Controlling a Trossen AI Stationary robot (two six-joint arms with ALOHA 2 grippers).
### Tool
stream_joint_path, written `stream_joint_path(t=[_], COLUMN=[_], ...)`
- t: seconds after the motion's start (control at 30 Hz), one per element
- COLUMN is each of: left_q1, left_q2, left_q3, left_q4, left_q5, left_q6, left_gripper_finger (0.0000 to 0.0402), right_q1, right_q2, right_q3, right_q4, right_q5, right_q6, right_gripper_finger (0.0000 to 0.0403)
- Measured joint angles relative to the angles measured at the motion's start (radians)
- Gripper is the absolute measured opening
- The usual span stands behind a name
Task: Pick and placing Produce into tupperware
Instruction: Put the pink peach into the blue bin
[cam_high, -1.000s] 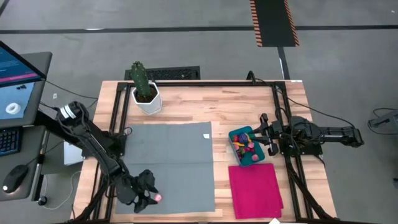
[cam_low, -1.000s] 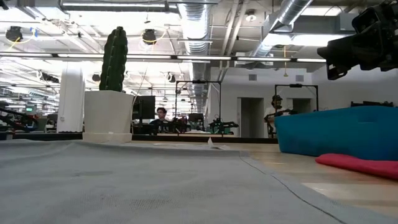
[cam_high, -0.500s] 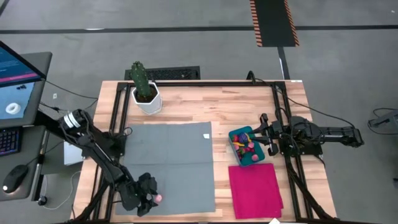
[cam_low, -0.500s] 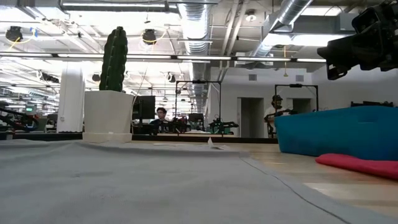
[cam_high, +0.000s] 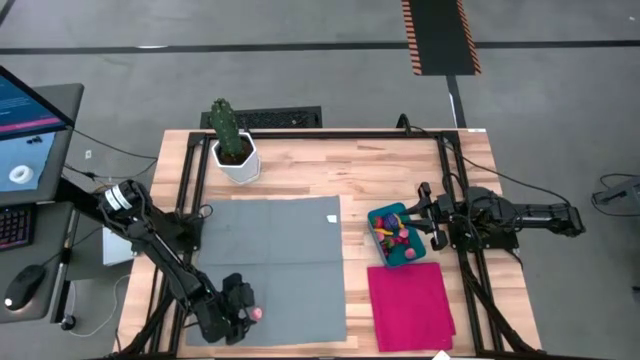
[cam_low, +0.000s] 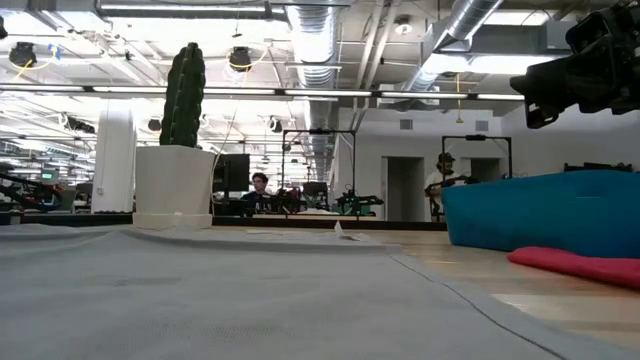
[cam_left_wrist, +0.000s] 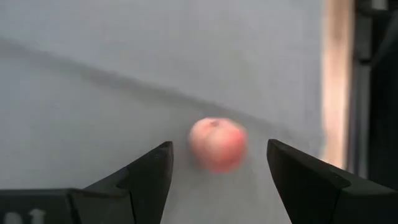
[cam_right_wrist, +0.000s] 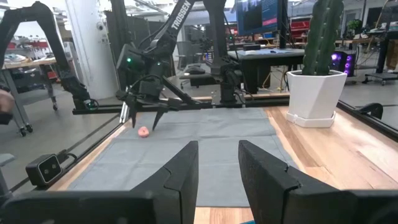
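A pink toy fruit (cam_left_wrist: 217, 144) lies on the grey mat (cam_high: 280, 260) near the table's near edge, also seen as the pink fruit (cam_high: 256, 313) from above. My left gripper (cam_left_wrist: 217, 165) is open, with one finger on either side of the fruit and clear of it. From the right wrist view the left gripper (cam_right_wrist: 144, 115) stands just over the fruit (cam_right_wrist: 143, 131). The teal tub (cam_high: 378, 250) sits on the wood right of the mat and holds several small red, pink and yellow pieces (cam_high: 395, 235). My right gripper (cam_high: 425, 215) waits, partly shut, beside the tub's right side.
A green cactus in a white pot (cam_high: 232, 140) stands at the mat's far left corner. A magenta cloth (cam_high: 410, 305) lies flat just near of the tub. Black frame rails run along the table's left and right sides. People show in the room beyond the table.
My left arm has shifted a little toward the table's near edge, its gripper staying by the pink fruit on the mat. The right arm and the tub have kept still.
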Motion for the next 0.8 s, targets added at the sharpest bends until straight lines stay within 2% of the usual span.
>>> stream_joint_path(t=[0.37, 0.8], left_q1=[0.003, 0.003], left_q2=[0.0, 0.0], left_q3=[0.0, 0.0], left_q4=[-0.07, -0.045], left_q5=[-0.03, -0.026], left_q6=[-0.021, 0.024], left_gripper_finger=[0.0239, 0.0094], right_q1=[0.0, 0.0], right_q2=[0.0, 0.0], right_q3=[0.0, 0.0], right_q4=[0.0, 0.0], right_q5=[0.0, 0.0], right_q6=[0.0, 0.0], right_gripper_finger=[0.0139, 0.0139])
